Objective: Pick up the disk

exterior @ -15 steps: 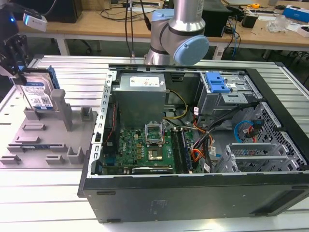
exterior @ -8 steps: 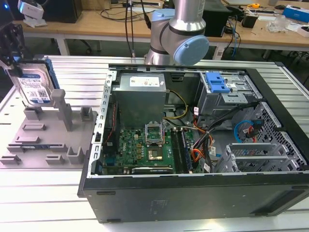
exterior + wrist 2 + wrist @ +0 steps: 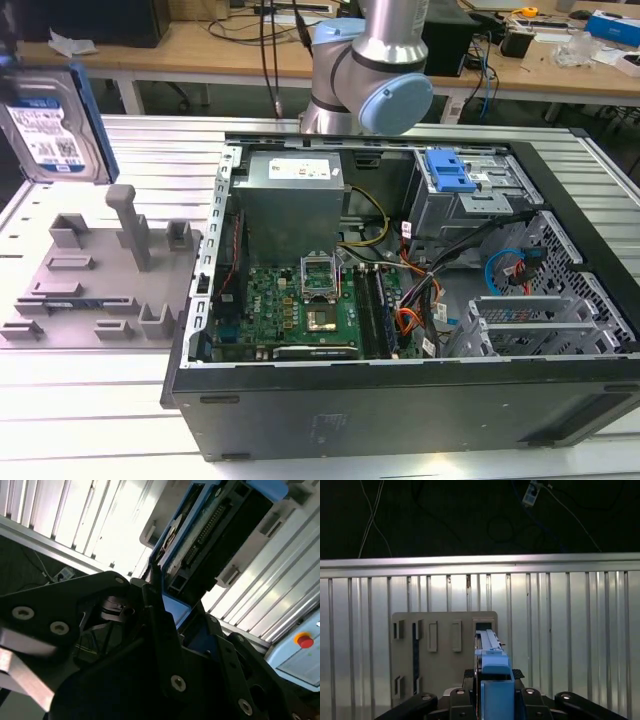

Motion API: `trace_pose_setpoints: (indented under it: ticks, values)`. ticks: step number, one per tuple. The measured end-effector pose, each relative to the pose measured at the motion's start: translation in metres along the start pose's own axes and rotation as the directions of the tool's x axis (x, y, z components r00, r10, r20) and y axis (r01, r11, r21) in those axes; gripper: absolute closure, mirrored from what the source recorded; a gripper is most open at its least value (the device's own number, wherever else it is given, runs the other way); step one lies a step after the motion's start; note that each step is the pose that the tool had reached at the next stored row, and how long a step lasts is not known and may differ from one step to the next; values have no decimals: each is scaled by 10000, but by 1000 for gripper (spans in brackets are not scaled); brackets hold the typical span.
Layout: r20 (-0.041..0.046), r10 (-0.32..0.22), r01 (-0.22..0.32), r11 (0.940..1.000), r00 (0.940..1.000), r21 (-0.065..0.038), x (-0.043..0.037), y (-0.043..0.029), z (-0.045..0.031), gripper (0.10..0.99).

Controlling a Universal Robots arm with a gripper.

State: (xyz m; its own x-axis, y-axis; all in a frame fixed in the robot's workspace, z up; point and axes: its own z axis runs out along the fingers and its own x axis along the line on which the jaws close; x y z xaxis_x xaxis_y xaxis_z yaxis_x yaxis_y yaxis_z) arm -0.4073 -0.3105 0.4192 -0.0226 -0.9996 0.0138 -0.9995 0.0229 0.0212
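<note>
1. One disk (image 3: 52, 125) is hanging upright in the air at the exterior view's left, label facing the room, well above the grey fixture tray (image 3: 95, 285); the pick looks done, judging by the clear gap beneath it.
2. In the second wrist view the pincer (image 3: 170, 612) is clamping the disk (image 3: 210, 535) by its blue side rails; in the first wrist view the disk (image 3: 487, 642) is showing edge-on, standing straight out from the black fingers (image 3: 470, 672) over the tray (image 3: 442, 630).
3. Holding it well means, I would say, keeping the grip square on the rails and the drive level, since a tilted hold could let it slide.
4. Around it: the tall post (image 3: 128, 222) on the tray is standing closest underneath and is the thing most likely to be struck on any low travel.
5. Farther to the exterior view's right, the open computer case (image 3: 400, 300) with its blue drive-bay bracket (image 3: 448, 170) is sitting on the ribbed metal desk (image 3: 90, 400), well apart from the disk.
</note>
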Motion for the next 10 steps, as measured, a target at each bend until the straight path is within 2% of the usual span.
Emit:
trace_pose_setpoints:
  ticks: [2,6,7,8,10]
  values:
    - [0,0,0,10000,10000,0,3,3,-161,722]
    - [0,0,0,10000,10000,-1,7,8,-374,722]
    - [0,0,0,10000,10000,-1,8,9,-454,722]
    - [0,0,0,10000,10000,1,10,12,-566,722]
    - [0,0,0,10000,10000,1,11,13,-594,722]
